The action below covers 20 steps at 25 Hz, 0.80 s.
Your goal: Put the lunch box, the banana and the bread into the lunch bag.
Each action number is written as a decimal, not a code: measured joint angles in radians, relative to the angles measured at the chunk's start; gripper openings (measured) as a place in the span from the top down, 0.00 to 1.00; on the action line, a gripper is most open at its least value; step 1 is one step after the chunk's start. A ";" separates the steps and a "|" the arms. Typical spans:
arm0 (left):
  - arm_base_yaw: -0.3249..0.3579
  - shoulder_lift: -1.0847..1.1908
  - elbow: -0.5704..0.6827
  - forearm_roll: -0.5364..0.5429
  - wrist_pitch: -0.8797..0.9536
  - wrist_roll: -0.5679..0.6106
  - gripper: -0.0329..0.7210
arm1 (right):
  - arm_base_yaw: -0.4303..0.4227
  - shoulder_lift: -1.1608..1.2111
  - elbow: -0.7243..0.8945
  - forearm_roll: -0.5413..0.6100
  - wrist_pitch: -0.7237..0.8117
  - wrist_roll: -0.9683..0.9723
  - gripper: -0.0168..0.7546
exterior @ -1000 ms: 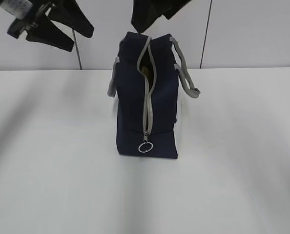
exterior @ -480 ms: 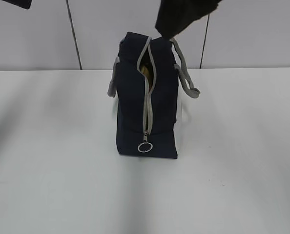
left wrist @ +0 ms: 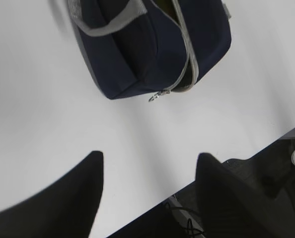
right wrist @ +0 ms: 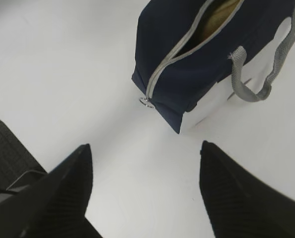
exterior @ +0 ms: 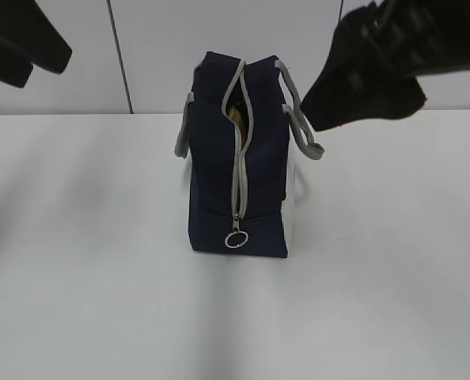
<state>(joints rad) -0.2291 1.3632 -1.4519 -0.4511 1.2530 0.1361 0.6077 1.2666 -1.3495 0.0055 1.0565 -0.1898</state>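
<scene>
Exterior view shows the boxy navy-blue fabric lunch bag (exterior: 239, 158) upright, unzipped; soft, light, best held by its grey handles (exterior: 302, 119); both my grippers (left wrist: 150, 193) (right wrist: 145, 186) spread, empty.

You've got the lunch bag (exterior: 239, 158) in matt navy cloth, metal ring pull (exterior: 235, 239) shining, on a smooth white bench (exterior: 100, 277).
</scene>
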 joint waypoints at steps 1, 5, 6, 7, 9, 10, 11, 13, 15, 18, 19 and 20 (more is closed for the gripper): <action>0.000 -0.007 0.021 0.001 0.000 0.001 0.41 | 0.000 -0.020 0.053 0.004 -0.050 -0.005 0.33; 0.000 -0.024 0.090 0.001 -0.001 0.001 0.41 | 0.000 -0.103 0.279 0.041 -0.347 -0.063 0.33; 0.000 -0.025 0.106 0.001 -0.001 0.002 0.41 | 0.000 -0.119 0.342 0.054 -0.434 -0.078 0.33; 0.000 -0.026 0.120 0.002 -0.004 0.002 0.41 | 0.000 -0.131 0.393 0.060 -0.521 -0.085 0.33; 0.000 -0.026 0.145 0.002 -0.006 0.002 0.43 | 0.000 -0.143 0.510 0.069 -0.680 -0.092 0.33; 0.000 -0.026 0.156 0.002 -0.006 0.003 0.44 | 0.000 -0.143 0.556 0.077 -0.768 -0.094 0.33; 0.000 -0.026 0.163 0.002 -0.006 0.004 0.45 | 0.000 -0.143 0.609 0.082 -0.842 -0.094 0.33; 0.000 -0.026 0.175 0.004 -0.008 0.004 0.46 | 0.000 -0.143 0.707 0.099 -1.023 -0.096 0.33; 0.000 -0.026 0.176 0.006 -0.009 0.004 0.47 | 0.000 -0.143 0.787 0.108 -1.183 -0.090 0.33; 0.000 -0.026 0.176 0.008 -0.011 0.004 0.47 | 0.000 -0.143 0.883 0.112 -1.355 -0.084 0.33; 0.000 -0.026 0.176 0.009 -0.011 0.004 0.47 | 0.000 -0.143 0.907 0.112 -1.381 -0.084 0.33; 0.000 -0.026 0.176 0.010 -0.012 0.004 0.47 | 0.000 -0.143 0.926 0.112 -1.398 -0.082 0.33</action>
<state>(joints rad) -0.2291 1.3370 -1.2762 -0.4416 1.2412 0.1398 0.6077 1.1240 -0.4235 0.1178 -0.3413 -0.2716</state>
